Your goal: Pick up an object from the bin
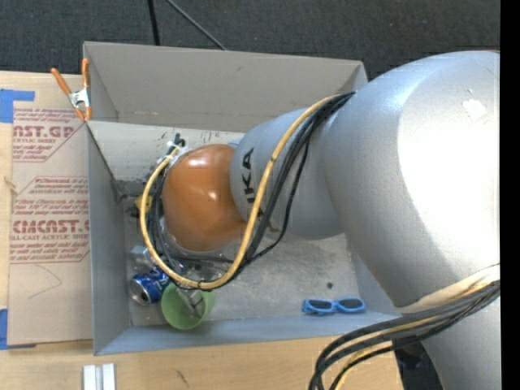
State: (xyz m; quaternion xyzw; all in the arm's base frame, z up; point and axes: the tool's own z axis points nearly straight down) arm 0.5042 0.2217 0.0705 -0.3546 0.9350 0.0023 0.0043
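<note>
My gripper (193, 296) pokes out below the arm's orange cover at the bin's front left, right over a green plastic cup (185, 312) that lies on its side against the front wall. A crumpled blue can (149, 286) lies just left of the cup, close to the gripper. The cover and cables hide most of the gripper.
Blue sunglasses (335, 305) lie by the front wall to the right. A small white and black thing (174, 145) sits near the back wall, and dark bits (130, 195) lie along the left wall. The arm spans the bin's middle and right.
</note>
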